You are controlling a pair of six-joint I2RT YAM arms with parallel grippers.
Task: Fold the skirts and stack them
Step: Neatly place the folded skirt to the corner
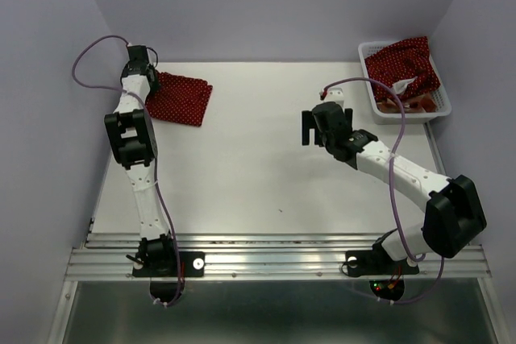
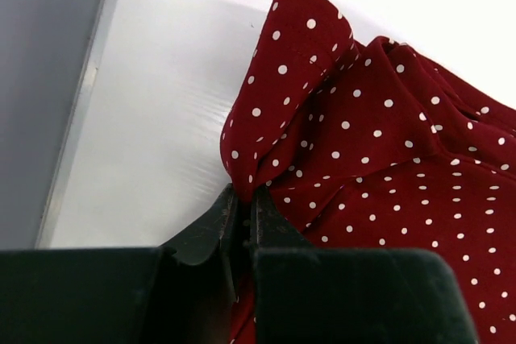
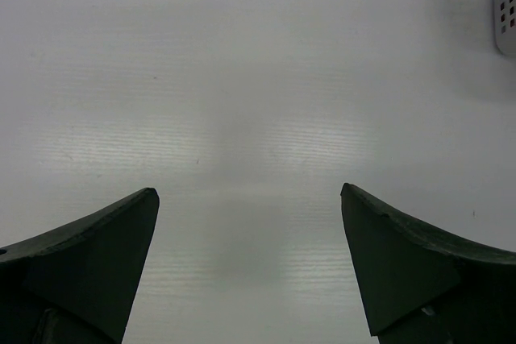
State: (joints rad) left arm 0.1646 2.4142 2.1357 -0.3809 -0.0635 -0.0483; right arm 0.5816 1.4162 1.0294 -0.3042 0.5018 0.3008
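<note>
1. Our left gripper (image 2: 240,199) is pinched almost closed on cloth. The wrist view shows an edge of the dark red polka-dot skirt (image 2: 387,159) caught between the jaw tips, with a peaked ridge of fabric rising from them toward twelve o'clock.
2. We judge the grip is taken at the hem so that the folded cloth can be pulled into place at the far left. The fold looks finished.
3. In the top view that skirt lies as a rough rectangle at about ten o'clock on the table (image 1: 266,167), with the left arm reaching over its far-left corner.
4. Our right gripper (image 3: 248,191) hangs over the table surface with its jaws spread wide and nothing between them. It sits right of centre, toward two o'clock, and we read it as waiting its turn.
5. Beyond it, at two o'clock, the white basket (image 1: 403,117) holds a second polka-dot skirt (image 1: 403,62) heaped over the rim. Something pale and red shows beneath it, too small for us to name.
6. We judge the task is at an early stage — one skirt is in hand, and the others are not yet folded or stacked.
</note>
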